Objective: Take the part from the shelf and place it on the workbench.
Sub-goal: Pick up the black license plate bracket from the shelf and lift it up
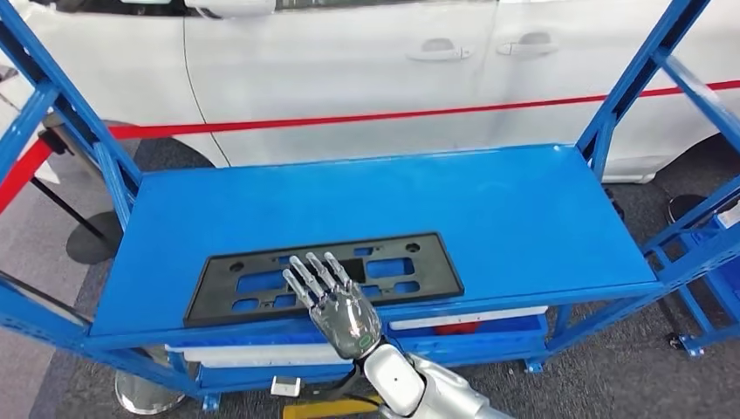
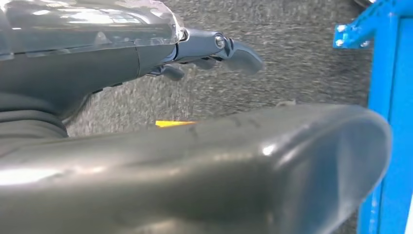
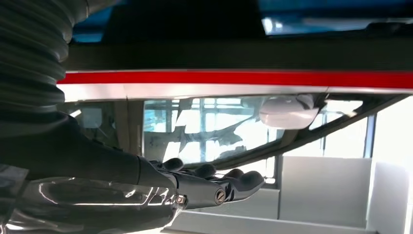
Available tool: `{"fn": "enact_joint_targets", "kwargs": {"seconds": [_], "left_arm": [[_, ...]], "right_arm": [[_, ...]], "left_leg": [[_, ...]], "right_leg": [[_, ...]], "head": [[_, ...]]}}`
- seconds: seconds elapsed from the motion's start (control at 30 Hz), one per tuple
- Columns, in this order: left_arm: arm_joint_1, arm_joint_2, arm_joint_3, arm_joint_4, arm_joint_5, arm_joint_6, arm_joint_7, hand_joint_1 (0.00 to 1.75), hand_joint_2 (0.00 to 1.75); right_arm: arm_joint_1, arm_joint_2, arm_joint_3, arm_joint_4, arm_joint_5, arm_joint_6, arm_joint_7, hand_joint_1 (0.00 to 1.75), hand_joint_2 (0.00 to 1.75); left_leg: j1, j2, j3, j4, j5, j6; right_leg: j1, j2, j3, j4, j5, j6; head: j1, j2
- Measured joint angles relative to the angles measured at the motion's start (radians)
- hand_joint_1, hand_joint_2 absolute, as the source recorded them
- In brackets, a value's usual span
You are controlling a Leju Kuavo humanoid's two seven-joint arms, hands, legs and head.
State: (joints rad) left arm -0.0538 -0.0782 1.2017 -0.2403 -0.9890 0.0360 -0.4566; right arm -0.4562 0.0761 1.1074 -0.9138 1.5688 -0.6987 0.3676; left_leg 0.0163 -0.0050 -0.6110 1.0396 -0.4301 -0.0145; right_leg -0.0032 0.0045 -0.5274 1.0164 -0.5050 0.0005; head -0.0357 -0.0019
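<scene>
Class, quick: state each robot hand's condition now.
Right robot hand: open, fingers extended over the black part.
Left robot hand: open, holding nothing.

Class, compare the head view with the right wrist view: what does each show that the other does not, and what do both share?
Head view alone: the whole black plastic part lying flat on the blue shelf, with the right hand stretched over it, fingers apart.
Right wrist view alone: the upper part of the car's side mirror and windows.
Both: the right hand, the black part, the white car and the red tape in front of it.
</scene>
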Motion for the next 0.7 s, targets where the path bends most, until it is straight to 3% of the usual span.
{"fn": "enact_joint_targets", "kwargs": {"seconds": [0.07, 0.13, 0.17, 0.23, 0.27, 0.3, 0.33, 0.4, 0.43, 0.5, 0.6, 0.63, 0.7], "left_arm": [[0.001, 0.0, 0.0, 0.0, -0.002, 0.0, 0.0, 0.0, 0.0], [0.001, 0.0, 0.0, 0.0, -0.005, 0.002, 0.0, 0.0, 0.0], [0.0, 0.0, 0.0, 0.0, -0.006, 0.003, -0.001, 0.0, 0.0], [-0.001, 0.0, 0.0, 0.0, -0.007, 0.004, -0.002, 0.0, 0.0], [-0.002, 0.0, 0.0, 0.0, -0.008, 0.004, -0.003, 0.0, 0.0], [-0.001, 0.0, 0.0, 0.0, -0.009, 0.004, -0.004, 0.0, 0.0], [-0.001, 0.0, 0.0, 0.0, -0.011, 0.004, -0.006, 0.0, 0.0], [-0.001, -0.002, 0.0, 0.0, -0.016, 0.004, -0.008, 0.0, 0.0], [-0.001, -0.003, 0.0, 0.0, -0.02, 0.003, -0.009, 0.0, 0.0], [-0.003, -0.004, 0.0, 0.0, -0.025, 0.001, -0.011, 0.0, 0.0], [-0.005, -0.004, 0.0, 0.0, -0.034, -0.004, -0.013, 0.0, 0.0], [-0.005, -0.003, 0.0, 0.0, -0.036, -0.006, -0.013, 0.0, 0.0], [-0.005, -0.003, 0.0, 0.0, -0.037, -0.008, -0.013, 0.0, 0.0]], "right_arm": [[0.0, 0.006, -0.002, 0.003, 0.0, 0.005, 0.009, 0.0, 1.75], [-0.001, 0.011, -0.002, 0.004, 0.0, 0.014, 0.018, 0.0, 1.75], [-0.002, 0.013, -0.002, 0.004, 0.0, 0.018, 0.021, 0.0, 1.75], [-0.001, 0.013, -0.002, 0.005, 0.0, 0.023, 0.021, 0.0, 1.75], [0.0, 0.013, -0.002, 0.007, 0.0, 0.027, 0.018, 0.0, 1.75], [0.0, 0.013, -0.002, 0.008, 0.0, 0.034, 0.013, 0.0, 1.75], [0.0, 0.013, -0.003, 0.01, 0.0, 0.044, 0.005, 0.41, 1.75], [-0.001, 0.016, -0.011, 0.011, 0.0, 0.077, -0.02, 1.29, 1.75], [-0.002, 0.02, -0.021, 0.012, 0.0, 0.105, -0.041, 1.72, 1.75], [-0.005, 0.034, -0.055, 0.015, -0.003, 0.187, -0.102, 1.75, 1.75], [-0.013, 0.065, -0.133, 0.022, -0.008, 0.307, -0.182, 1.75, 1.75], [-0.017, 0.072, -0.16, 0.026, -0.008, 0.327, -0.195, 1.75, 1.75], [-0.024, 0.083, -0.203, 0.037, -0.007, 0.344, -0.208, 1.75, 1.75]], "left_leg": [[0.0, -0.001, 0.001, -0.005, -0.003, 0.014], [0.002, 0.0, 0.007, -0.011, -0.006, 0.028], [0.004, 0.0, 0.01, -0.013, -0.007, 0.033], [0.002, 0.0, 0.012, -0.014, -0.011, 0.04], [0.001, -0.001, 0.014, -0.014, -0.013, 0.041], [0.001, -0.001, 0.016, -0.014, -0.015, 0.042], [0.0, -0.002, 0.02, -0.013, -0.018, 0.041], [0.0, -0.004, 0.031, -0.014, -0.024, 0.038], [-0.002, -0.005, 0.034, -0.013, -0.027, 0.035], [-0.003, -0.005, 0.034, -0.014, -0.03, 0.025], [-0.003, -0.002, 0.037, -0.015, -0.035, 0.007], [-0.004, -0.001, 0.031, 0.004, -0.049, 0.002], [-0.002, -0.001, -0.013, 0.104, -0.104, -0.007]], "right_leg": [[-0.001, 0.0, 0.0, 0.0, -0.005, 0.008], [-0.003, -0.001, -0.016, 0.039, -0.03, 0.018], [-0.005, -0.001, -0.04, 0.087, -0.054, 0.023], [-0.006, -0.002, -0.118, 0.224, -0.105, 0.028], [-0.006, -0.002, -0.153, 0.274, -0.112, 0.029], [-0.006, -0.002, -0.172, 0.29, -0.1, 0.028], [-0.006, -0.002, -0.17, 0.265, -0.068, 0.025], [-0.003, -0.002, -0.123, 0.138, 0.017, 0.013], [0.001, -0.002, -0.098, 0.076, 0.044, 0.005], [0.007, -0.001, -0.076, 0.017, 0.058, -0.004], [0.003, 0.0, -0.069, 0.001, 0.059, -0.014], [-0.001, -0.002, -0.063, -0.006, 0.062, -0.019], [-0.003, -0.006, -0.056, -0.013, 0.063, -0.026]], "head": [[0.001, 0.0], [0.002, 0.0], [0.003, 0.0], [0.004, 0.0], [0.004, 0.0], [0.005, 0.0], [0.005, 0.0], [0.005, 0.0], [0.005, 0.0], [0.006, 0.0], [0.006, 0.0], [0.005, 0.0], [0.004, 0.0]]}}
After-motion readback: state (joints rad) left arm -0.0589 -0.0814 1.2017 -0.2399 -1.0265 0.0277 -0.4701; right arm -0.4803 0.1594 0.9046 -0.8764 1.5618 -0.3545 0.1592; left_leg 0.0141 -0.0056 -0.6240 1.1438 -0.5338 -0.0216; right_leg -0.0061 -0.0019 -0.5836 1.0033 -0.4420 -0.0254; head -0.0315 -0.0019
